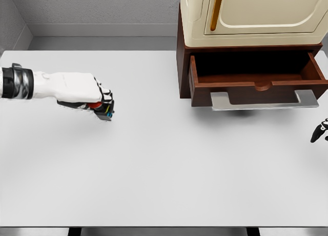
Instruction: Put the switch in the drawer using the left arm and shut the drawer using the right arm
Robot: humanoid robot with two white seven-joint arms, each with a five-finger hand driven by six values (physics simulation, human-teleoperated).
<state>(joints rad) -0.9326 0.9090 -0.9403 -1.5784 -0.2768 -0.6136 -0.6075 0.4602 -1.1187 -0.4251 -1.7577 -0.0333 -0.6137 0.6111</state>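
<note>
One small switch (pixel 104 110), a dark block w/ red, blue and yellow bits, sits in my left hand (pixel 97 100); fingers curled down around it, so it's gripped and mostly hidden. That hand is over the left part of the plain white tabletop (pixel 164 184), white forearm coming in from the left edge approx level. Can't tell if the switch is lifted clear of the surface or touching it.

Dark brown wooden drawer (pixel 256 77) is pulled open at the upper right, w/ a flat grey metal handle (pixel 264 100) across its front; inside looks bare as far as I see. It sits under a cream cabinet (pixel 251 15) w/ an orange strip on its door. Drawer and switch are well apart.

My right hand (pixel 320 131) only peeks in at the right edge, below the drawer, dark fingers visible; open or closed, can't tell.
</note>
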